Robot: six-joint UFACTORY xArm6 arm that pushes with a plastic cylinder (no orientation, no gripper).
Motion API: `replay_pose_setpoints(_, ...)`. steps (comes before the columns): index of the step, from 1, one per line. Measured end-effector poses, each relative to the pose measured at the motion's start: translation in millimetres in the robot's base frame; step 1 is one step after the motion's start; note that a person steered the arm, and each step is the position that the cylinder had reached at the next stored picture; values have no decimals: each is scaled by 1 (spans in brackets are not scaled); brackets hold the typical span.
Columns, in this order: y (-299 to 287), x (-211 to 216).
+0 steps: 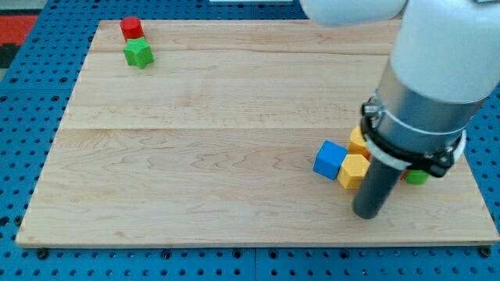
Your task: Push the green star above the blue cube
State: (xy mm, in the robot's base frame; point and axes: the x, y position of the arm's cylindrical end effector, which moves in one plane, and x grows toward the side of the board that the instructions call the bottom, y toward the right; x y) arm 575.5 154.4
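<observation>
The green star (138, 54) lies near the view's top left corner of the wooden board, just below a red block (131, 28). The blue cube (330, 159) lies at the view's lower right. My tip (367, 213) rests on the board to the right of and below the blue cube, just below a yellow block (353, 171) that touches the cube. The tip is far from the green star.
A second yellow block (358, 140) sits behind the first, partly hidden by the arm. A green block (416, 177) and a sliver of red show under the arm's body at the right. The wooden board (195, 156) sits on a blue pegboard.
</observation>
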Motion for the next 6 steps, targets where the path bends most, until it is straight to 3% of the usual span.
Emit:
replay_pose_setpoints(1, 33, -7)
replay_pose_setpoints(2, -8, 12)
replay_pose_setpoints(3, -131, 3)
replay_pose_setpoints(5, -307, -132)
replay_pose_setpoints(6, -353, -208)
